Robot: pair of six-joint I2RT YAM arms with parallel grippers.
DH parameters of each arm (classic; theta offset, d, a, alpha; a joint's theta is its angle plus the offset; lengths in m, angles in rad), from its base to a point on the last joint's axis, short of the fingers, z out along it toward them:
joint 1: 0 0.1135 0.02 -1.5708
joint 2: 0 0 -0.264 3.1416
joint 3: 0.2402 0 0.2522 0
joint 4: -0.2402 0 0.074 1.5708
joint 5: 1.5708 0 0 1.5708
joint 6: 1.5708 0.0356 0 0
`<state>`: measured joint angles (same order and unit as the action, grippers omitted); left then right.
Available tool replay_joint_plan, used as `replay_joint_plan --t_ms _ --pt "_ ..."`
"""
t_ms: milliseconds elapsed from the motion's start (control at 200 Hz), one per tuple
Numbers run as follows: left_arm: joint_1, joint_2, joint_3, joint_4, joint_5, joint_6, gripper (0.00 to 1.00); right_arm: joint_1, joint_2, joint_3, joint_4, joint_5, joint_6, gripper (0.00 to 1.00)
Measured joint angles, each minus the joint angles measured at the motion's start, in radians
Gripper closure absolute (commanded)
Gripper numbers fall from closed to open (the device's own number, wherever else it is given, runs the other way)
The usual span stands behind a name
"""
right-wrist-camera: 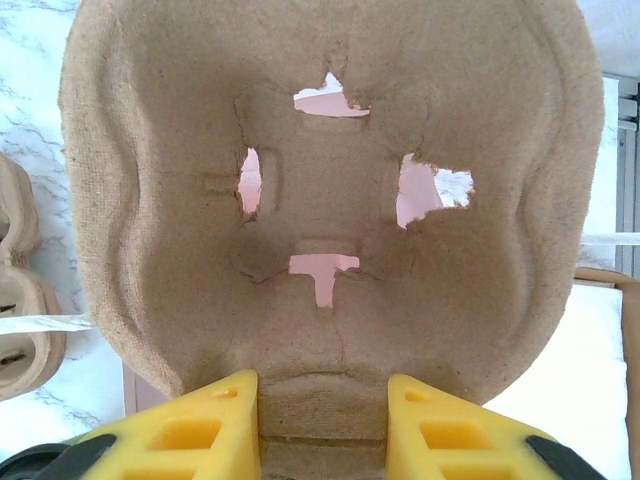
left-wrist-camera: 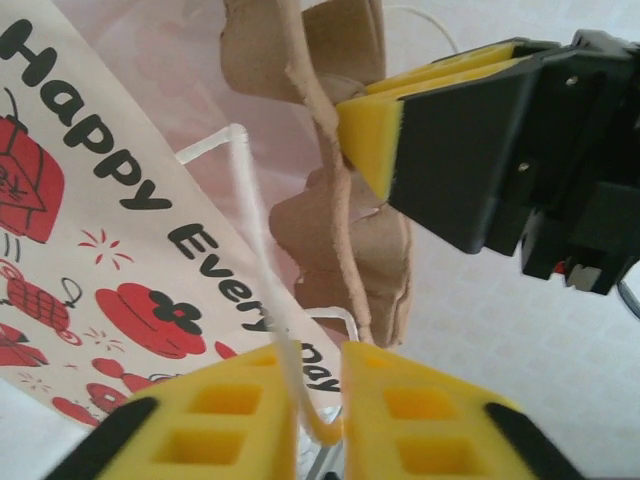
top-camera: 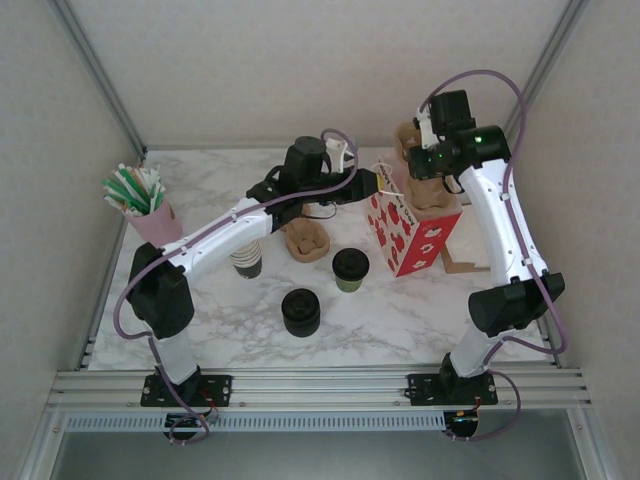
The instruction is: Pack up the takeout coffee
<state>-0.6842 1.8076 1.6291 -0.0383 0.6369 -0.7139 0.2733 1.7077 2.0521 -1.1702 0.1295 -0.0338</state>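
The takeout coffee (top-camera: 350,268) stands on the tabletop (top-camera: 400,322) near the bag (top-camera: 405,235), so with my left end effector (left-wrist-camera: 315,358) pinching the white handle (left-wrist-camera: 255,230), I'd lower the carrier (right-wrist-camera: 150,200) clamped in my right end effector (right-wrist-camera: 320,385) straight in.

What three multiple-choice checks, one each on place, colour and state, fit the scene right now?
1. Where is the takeout coffee? A in the bag; B on the table; C in the carrier.
2. Bag print colour? A red; B blue; C green.
3. State of the right fingers? A open; B shut on the carrier; C shut on a lid.
Key: B, it stands on marble beside the bag; A, red shapes on white; B, they clamp the carrier's edge.
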Motion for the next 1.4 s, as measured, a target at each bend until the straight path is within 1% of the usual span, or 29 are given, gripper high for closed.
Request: replay_joint_plan --t_ms 105,300,521,776,1192,1402 --pt "0.001 0.0 0.002 -0.02 -0.008 0.013 1.0 -0.008 -0.002 0.0 0.0 0.0 0.0 0.69" --pt "0.008 0.0 0.002 -0.037 -0.024 0.021 1.0 -0.014 -0.016 -0.01 0.004 -0.005 0.0 0.69" --pt "0.014 0.0 0.002 -0.048 -0.029 0.03 1.0 -0.014 -0.021 -0.058 0.008 -0.046 0.003 0.69" --pt "0.018 0.0 0.002 -0.054 -0.031 0.034 1.0 -0.014 -0.019 -0.063 0.007 -0.071 0.003 0.7" --pt "0.029 -0.003 0.002 -0.071 -0.031 0.041 1.0 -0.014 0.018 -0.064 -0.005 -0.043 0.003 0.7" --pt "0.035 -0.01 0.002 -0.072 -0.031 0.049 1.0 -0.014 0.048 -0.026 -0.026 -0.026 0.004 0.7"
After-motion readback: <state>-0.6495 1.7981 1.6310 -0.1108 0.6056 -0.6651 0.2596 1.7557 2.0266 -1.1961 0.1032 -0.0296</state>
